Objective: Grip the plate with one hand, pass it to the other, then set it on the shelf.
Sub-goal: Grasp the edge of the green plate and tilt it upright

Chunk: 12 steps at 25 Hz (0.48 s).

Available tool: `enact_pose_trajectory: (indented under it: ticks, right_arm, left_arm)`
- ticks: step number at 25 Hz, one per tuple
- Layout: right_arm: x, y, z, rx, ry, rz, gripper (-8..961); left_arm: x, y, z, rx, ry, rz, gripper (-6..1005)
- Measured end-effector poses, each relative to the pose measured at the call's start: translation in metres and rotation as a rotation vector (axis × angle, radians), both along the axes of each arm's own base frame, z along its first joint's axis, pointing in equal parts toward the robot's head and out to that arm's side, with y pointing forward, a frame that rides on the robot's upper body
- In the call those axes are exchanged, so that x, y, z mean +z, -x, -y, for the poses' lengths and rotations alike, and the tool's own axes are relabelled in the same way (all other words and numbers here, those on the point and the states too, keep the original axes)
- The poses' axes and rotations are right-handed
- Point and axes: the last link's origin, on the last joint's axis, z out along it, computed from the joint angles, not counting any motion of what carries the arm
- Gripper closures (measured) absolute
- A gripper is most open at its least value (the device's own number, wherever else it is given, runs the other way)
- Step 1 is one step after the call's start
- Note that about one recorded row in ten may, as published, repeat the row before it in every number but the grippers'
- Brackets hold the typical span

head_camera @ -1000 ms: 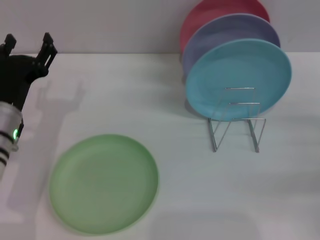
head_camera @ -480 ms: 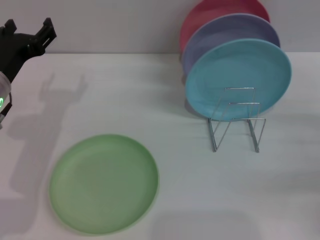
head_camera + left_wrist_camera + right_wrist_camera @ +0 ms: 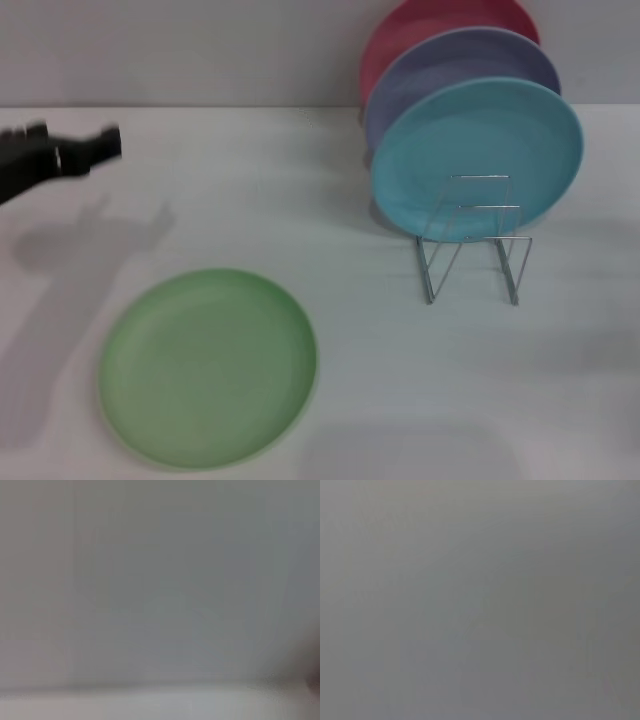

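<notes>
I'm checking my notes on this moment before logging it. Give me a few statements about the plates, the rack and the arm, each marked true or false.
1. The large round pale green plate lies flat on the white table. True.
2. The left gripper is holding the green plate. False: it is above the table's far left, apart from the plate.
3. The light blue plate stands upright in the thin silver wire rack. True.
4. The front slots of the rack are filled. False: the front wire loops hold nothing.
5. The right gripper shows in the head view. False: no right arm is seen there.
</notes>
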Motion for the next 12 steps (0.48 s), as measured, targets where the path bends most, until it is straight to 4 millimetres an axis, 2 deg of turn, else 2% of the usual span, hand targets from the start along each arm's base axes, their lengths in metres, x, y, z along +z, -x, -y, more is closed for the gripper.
enact_pose_trajectory:
  ticks: [6,12]
  right_arm:
    - [0.001,0.0,-0.003,-0.004,0.007,0.001,288]
    - [0.001,0.003,-0.007,0.006,0.007,0.004,288]
  left_arm:
    - [0.01,0.004,0.024,0.16,0.257,-0.051,140]
    - [0.01,0.006,0.03,0.213,0.336,-0.064,140]
